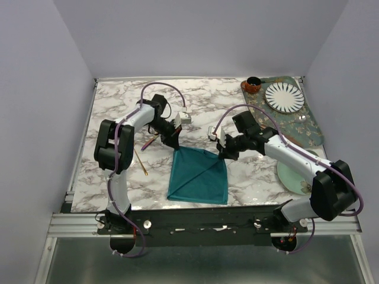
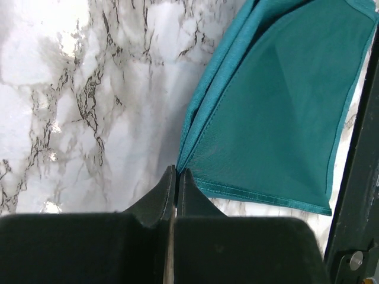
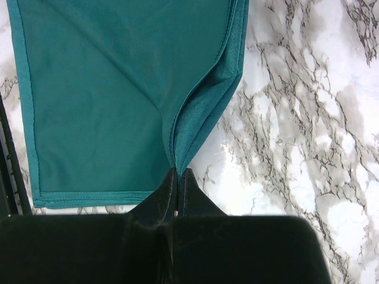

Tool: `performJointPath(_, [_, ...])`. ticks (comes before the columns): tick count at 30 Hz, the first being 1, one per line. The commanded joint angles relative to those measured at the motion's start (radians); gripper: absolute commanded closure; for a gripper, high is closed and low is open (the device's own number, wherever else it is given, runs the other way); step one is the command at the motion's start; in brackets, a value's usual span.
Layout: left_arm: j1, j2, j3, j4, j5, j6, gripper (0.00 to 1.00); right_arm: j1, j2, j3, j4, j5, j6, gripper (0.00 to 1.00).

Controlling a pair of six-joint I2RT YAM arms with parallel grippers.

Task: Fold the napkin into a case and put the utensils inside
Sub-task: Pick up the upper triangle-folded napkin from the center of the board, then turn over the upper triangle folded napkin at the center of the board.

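Teal napkin sits mid-frame on the marble bench in the top view, its two upper corners pinched by the clenched left end effector and right end effector. To fold it well, I would carry both corners level and at equal pace. Both wrist views show doubled layers at each pinch, unseen from above.

Gripper pinching napkin corner
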Motion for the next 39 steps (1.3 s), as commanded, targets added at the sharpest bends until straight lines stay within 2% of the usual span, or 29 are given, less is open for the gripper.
performJointPath(1, [0.001, -0.058, 0.009, 0.004, 0.039, -0.031, 1.0, -0.013, -0.012, 0.007, -0.016, 0.033, 0.022, 0.99])
performJointPath(7, [0.009, -0.064, 0.084, 0.015, -0.015, -0.09, 1.0, -0.064, 0.025, 0.089, -0.016, 0.073, 0.06, 0.99])
performJointPath(12, [0.029, -0.06, 0.196, 0.042, -0.082, -0.119, 1.0, -0.139, 0.033, 0.167, -0.02, 0.116, 0.009, 0.99])
performJointPath(17, [0.04, -0.018, 0.478, 0.071, -0.134, -0.14, 1.0, -0.217, 0.106, 0.336, -0.013, 0.151, -0.053, 0.99])
performJointPath(19, [0.04, -0.008, 0.578, 0.155, -0.186, -0.163, 1.0, -0.237, 0.138, 0.448, -0.001, 0.164, -0.064, 0.99])
performJointPath(22, [0.04, -0.023, 0.611, 0.303, -0.232, -0.168, 1.0, -0.265, 0.181, 0.574, 0.019, 0.167, -0.08, 0.99])
performJointPath(24, [0.04, -0.061, 0.566, 0.414, -0.246, -0.163, 1.0, -0.27, 0.188, 0.592, 0.043, 0.168, -0.118, 0.99])
performJointPath(27, [0.038, -0.127, 0.395, 0.499, -0.254, -0.104, 1.0, -0.27, 0.182, 0.539, 0.094, 0.142, -0.167, 0.99])
performJointPath(28, [0.038, -0.145, 0.285, 0.557, -0.257, -0.084, 1.0, -0.268, 0.175, 0.515, 0.105, 0.136, -0.173, 0.99])
performJointPath(34, [-0.015, -0.274, -0.126, 0.636, -0.249, 0.013, 1.0, -0.231, 0.104, 0.185, 0.183, 0.118, -0.265, 0.99])
performJointPath(39, [-0.083, -0.374, -0.351, 0.639, -0.274, 0.036, 1.0, -0.182, 0.024, -0.056, 0.188, 0.118, -0.331, 0.99])
